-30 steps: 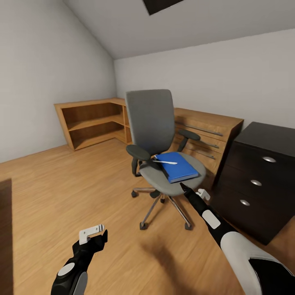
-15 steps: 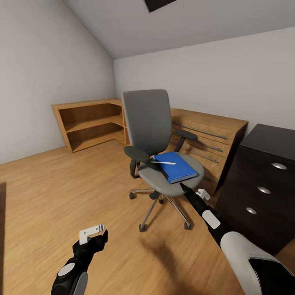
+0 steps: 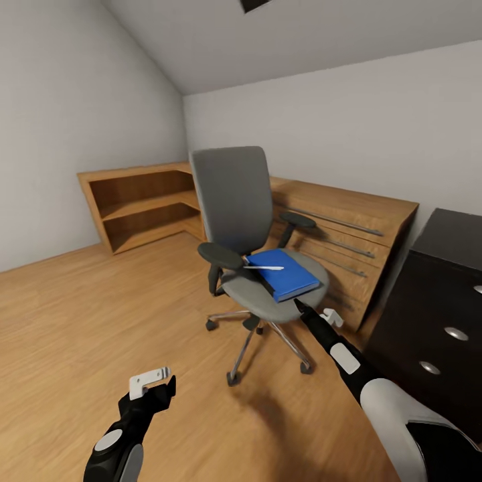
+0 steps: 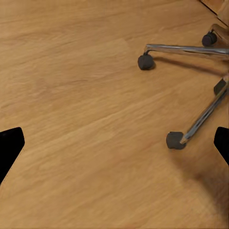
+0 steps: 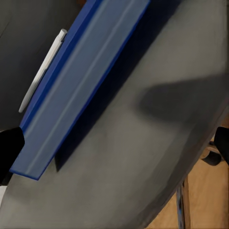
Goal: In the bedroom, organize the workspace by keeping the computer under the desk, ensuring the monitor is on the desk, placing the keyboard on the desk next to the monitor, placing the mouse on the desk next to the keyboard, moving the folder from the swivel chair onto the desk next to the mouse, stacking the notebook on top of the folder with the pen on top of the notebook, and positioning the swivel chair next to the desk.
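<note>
Right gripper [image 3: 299, 307] at the swivel chair [image 3: 251, 221] seat's front edge, jaws open, nothing held; folder [image 3: 284, 273] with pen [image 3: 264, 268] lies mid-seat; I judge a nudge rolls the chair or sheds the pen; left gripper [image 3: 155, 383] jaws open, idle.

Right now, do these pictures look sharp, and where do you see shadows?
Head view: sharp but wide-angle, with walls leaning; a soft shadow lies on the floor under the swivel chair. Right wrist view: close and slightly blurred; the folder casts a dark band on the seat, with another blurry shadow beside it. Left wrist view: evenly lit floor, faint shadow near a caster.
</note>
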Motion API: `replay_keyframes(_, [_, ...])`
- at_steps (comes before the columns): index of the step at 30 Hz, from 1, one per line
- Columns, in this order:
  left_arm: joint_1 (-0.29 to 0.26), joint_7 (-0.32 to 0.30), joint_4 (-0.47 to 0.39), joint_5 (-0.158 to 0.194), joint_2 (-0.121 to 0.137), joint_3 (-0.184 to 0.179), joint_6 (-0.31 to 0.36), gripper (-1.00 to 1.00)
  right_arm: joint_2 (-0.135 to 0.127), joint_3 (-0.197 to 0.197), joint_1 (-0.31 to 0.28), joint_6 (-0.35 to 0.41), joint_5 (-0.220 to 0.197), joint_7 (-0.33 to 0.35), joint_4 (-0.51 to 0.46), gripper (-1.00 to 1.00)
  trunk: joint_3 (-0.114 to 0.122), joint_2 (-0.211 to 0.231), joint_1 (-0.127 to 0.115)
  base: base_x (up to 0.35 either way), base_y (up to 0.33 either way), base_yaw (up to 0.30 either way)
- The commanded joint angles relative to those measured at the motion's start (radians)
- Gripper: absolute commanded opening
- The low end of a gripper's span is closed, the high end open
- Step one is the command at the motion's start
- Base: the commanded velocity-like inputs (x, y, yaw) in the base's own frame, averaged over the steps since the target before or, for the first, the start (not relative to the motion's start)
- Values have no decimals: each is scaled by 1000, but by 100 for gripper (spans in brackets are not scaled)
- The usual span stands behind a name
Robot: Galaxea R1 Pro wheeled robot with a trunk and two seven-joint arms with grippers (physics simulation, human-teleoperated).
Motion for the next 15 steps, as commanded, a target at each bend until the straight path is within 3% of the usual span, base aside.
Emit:
replay_keyframes(1, [-1,9,-1,10,0,-2,3,100,1,3,-1,0,-3,8,2,100,-1,0,0,313,171,0])
replay_keyframes(8, [-1,10,-1,11,0,-2,3,100,1,3,-1,-1,-2,9,2,100,-1,0,0,278,183,0])
replay_keyframes(15, [-1,10,-1,11,-1,-2,4,100,1,3,-1,-1,-2,9,2,100,-1,0,0,36,22,0])
